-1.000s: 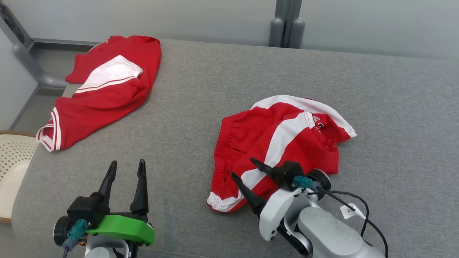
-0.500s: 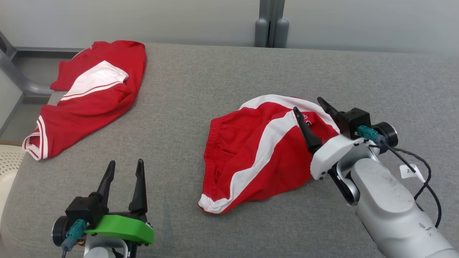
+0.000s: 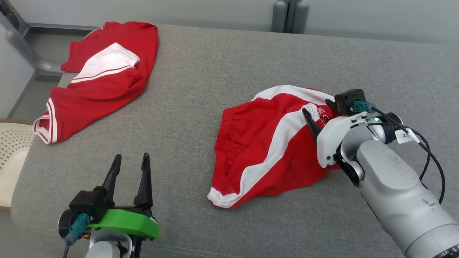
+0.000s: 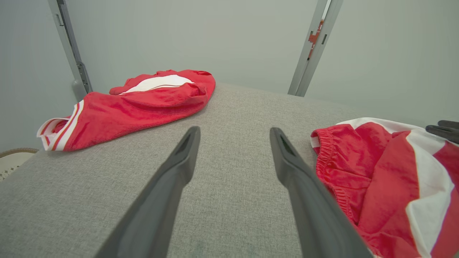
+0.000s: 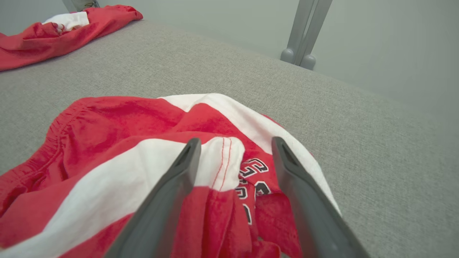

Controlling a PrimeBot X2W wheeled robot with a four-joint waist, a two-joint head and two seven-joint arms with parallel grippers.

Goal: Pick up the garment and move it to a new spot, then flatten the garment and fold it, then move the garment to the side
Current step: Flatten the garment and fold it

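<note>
A crumpled red garment (image 3: 265, 143) with white stripes and an elastic waistband lies right of centre on the grey padded table (image 3: 200, 82). My right gripper (image 3: 317, 107) hovers open over its far right end, fingers straddling a bunched fold with black printed lettering (image 5: 251, 170); in the right wrist view the gripper (image 5: 235, 141) holds nothing. My left gripper (image 3: 131, 157) stands open and empty above bare table at the near left, and in its wrist view the gripper (image 4: 233, 130) has the garment (image 4: 376, 172) to its right.
A second red and white garment (image 3: 104, 75) lies at the table's far left corner. A cream perforated chair (image 3: 12, 157) stands off the left edge. A grey post (image 3: 289, 14) rises behind the table's far edge.
My right arm swung from the garment's near end to its far right end, then dipped toward the lettered fold. The head camera shifted. The left gripper stayed put.
</note>
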